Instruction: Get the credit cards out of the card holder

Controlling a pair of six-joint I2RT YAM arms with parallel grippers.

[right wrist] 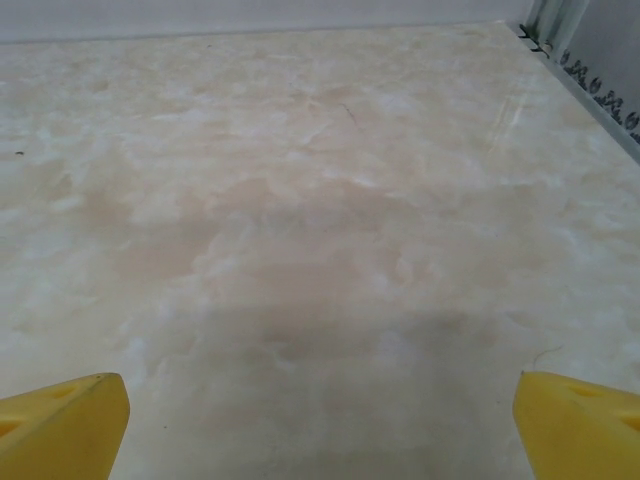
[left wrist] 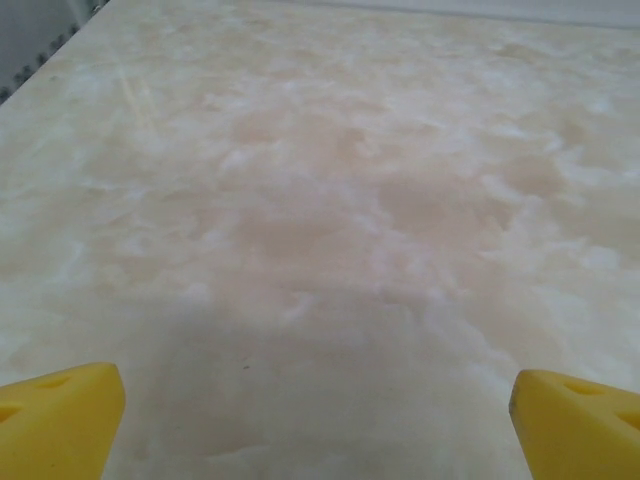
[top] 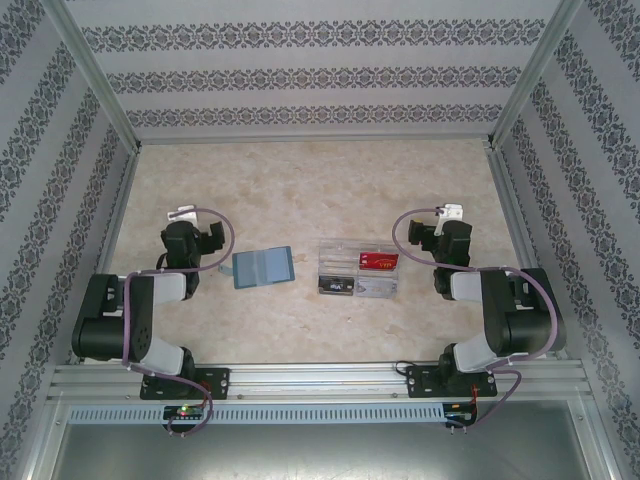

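The teal-blue card holder [top: 263, 267] lies open and flat on the marble table [top: 300, 190], between the two arms. Its paler inner faces point up, and I cannot make out the credit cards in it from this distance. My left gripper [top: 192, 232] sits just left of the holder, apart from it. In the left wrist view it [left wrist: 318, 425] is open, with yellow fingertips [left wrist: 60, 420] at the frame's corners and bare table between them. My right gripper [top: 447, 235] is at the right; in its wrist view it [right wrist: 320, 430] is also open over bare table, holding nothing.
A clear plastic compartmented box [top: 358, 272] stands right of the holder, with a red item [top: 378, 262] and darker bits inside. Patterned walls [top: 300, 80] and metal frame posts [top: 520, 90] enclose the table. An aluminium rail [top: 320, 380] runs along the near edge.
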